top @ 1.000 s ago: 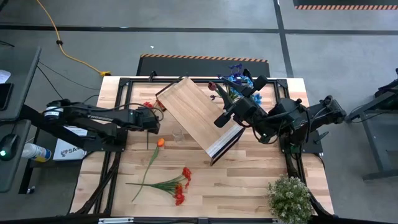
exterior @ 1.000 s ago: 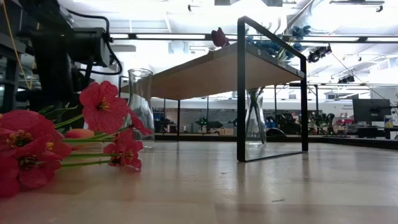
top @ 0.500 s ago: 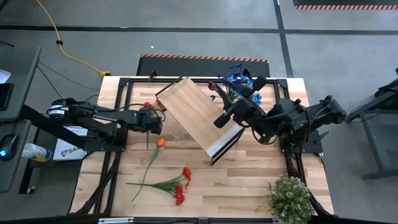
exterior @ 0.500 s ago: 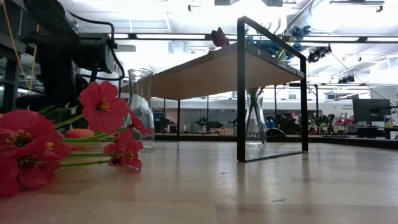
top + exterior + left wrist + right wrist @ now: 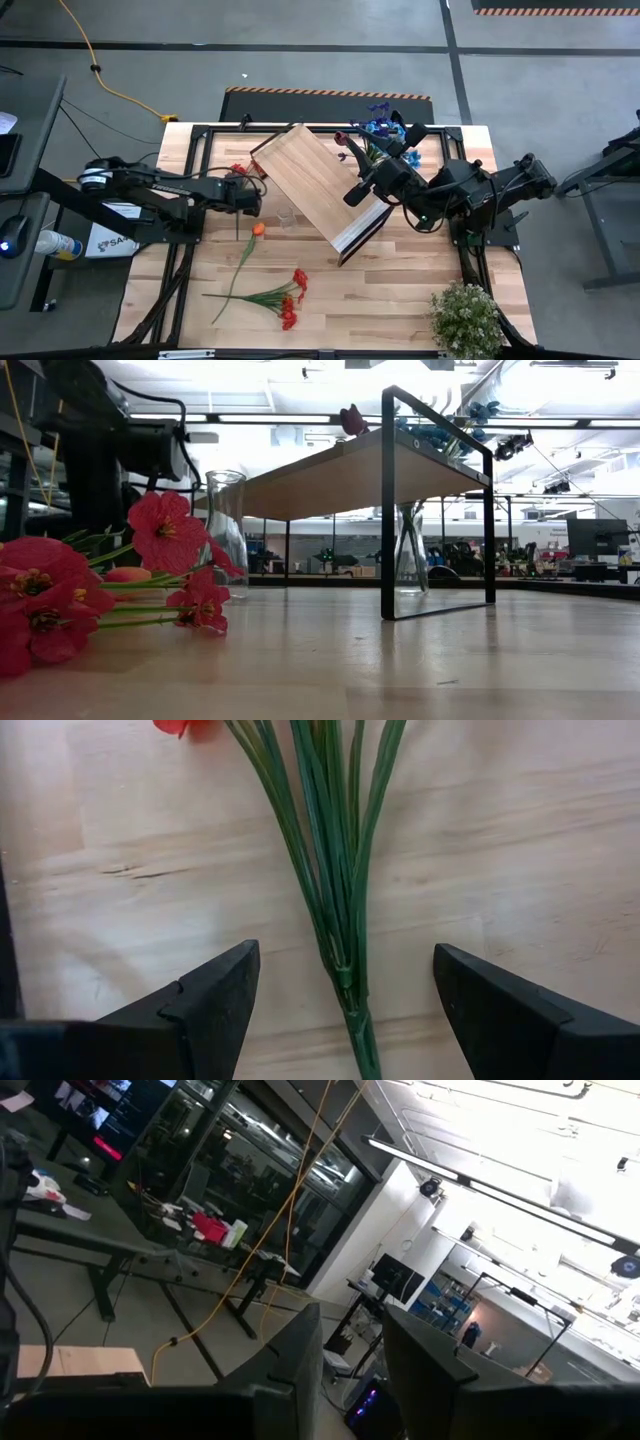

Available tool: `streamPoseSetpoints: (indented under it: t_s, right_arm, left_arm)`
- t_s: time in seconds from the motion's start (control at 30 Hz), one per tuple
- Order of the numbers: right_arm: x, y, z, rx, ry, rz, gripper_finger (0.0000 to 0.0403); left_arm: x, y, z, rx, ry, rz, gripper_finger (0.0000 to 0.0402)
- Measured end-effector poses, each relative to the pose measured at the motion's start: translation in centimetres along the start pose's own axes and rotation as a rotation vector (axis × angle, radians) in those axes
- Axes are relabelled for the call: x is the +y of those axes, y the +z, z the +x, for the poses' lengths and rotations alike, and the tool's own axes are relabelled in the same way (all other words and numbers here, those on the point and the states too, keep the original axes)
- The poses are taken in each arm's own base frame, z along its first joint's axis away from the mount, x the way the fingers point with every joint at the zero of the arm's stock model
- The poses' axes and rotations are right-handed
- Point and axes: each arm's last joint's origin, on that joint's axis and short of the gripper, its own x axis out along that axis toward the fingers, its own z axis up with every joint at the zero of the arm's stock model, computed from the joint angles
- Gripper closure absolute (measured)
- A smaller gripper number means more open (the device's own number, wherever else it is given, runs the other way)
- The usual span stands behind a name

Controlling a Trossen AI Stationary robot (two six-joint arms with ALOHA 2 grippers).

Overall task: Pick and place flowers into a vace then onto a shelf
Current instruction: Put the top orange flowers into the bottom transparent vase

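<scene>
Left gripper [image 5: 345,1005] hangs with jaws spread, straddling the flowers [image 5: 335,870] on the table; stems run lengthwise between its fingers. Right gripper [image 5: 352,196], nearly closed, empty, waits over the shelf [image 5: 315,185].

Little can be read. In the high view, at the left edge of the frame, a white box [image 5: 108,240] under the left arm shows dark letters that look like "SA", the rest hidden. Pale lettering runs along the left arm [image 5: 170,186], too small to make out.
</scene>
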Motion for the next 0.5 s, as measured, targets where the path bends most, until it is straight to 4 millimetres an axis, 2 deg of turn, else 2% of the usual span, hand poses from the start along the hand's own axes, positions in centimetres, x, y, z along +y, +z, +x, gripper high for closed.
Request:
streamPoseSetpoints:
  t_s: [0.23,0.5]
  right_arm:
    - [-0.03,-0.08,-0.01,0.025,-0.017,-0.001,0.0304]
    - [-0.05,-0.11,-0.01,0.034,-0.023,-0.001,0.0304]
  left_arm:
    - [-0.52,-0.17,0.84,0.008,0.034,-0.007,0.0081]
    - [-0.77,-0.19,0.99,0.014,0.016,-0.018,0.0159]
